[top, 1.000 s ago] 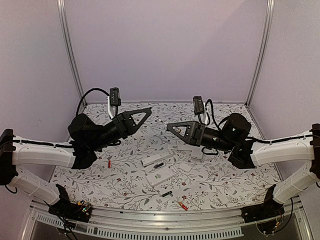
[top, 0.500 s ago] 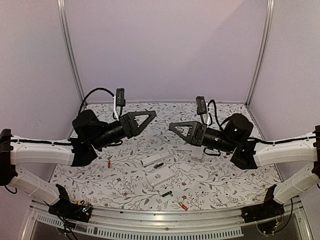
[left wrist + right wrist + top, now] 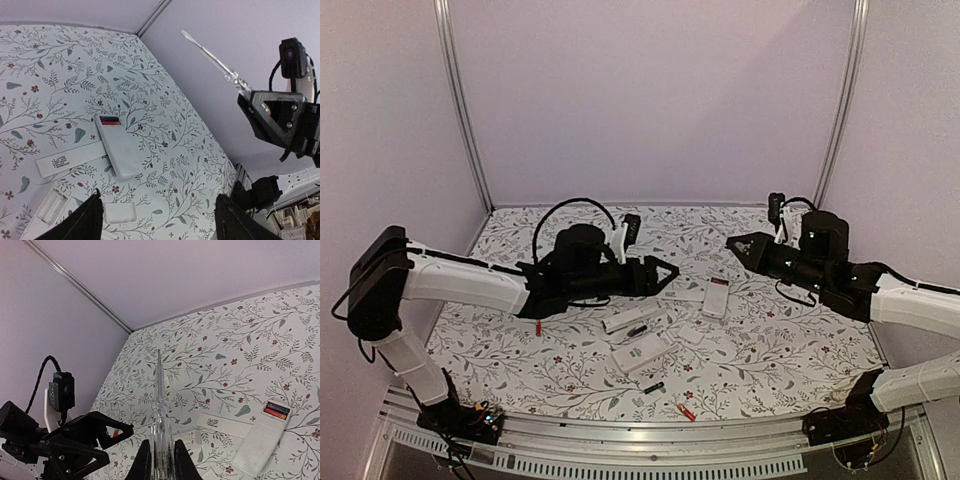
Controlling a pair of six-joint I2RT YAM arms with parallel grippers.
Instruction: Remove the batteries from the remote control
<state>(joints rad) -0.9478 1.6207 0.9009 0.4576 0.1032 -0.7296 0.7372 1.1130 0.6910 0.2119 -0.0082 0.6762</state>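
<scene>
wrist view, right pincer [image 3: 161, 461] clamping screwdriver [image 3: 159, 395]

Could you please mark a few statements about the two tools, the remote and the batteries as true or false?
1. The right tool is shut on a clear slim screwdriver. True.
2. The left tool is shut on a battery. False: its jaws stand open with nothing between them.
3. The white rectangular remote control holds red, black and orange batteries in its open compartment. True.
4. Every loose battery lies by the far wall. False: a red battery lies at the left, and a black-and-green battery and an orange-red battery lie near the front edge of the floral-patterned table.
</scene>
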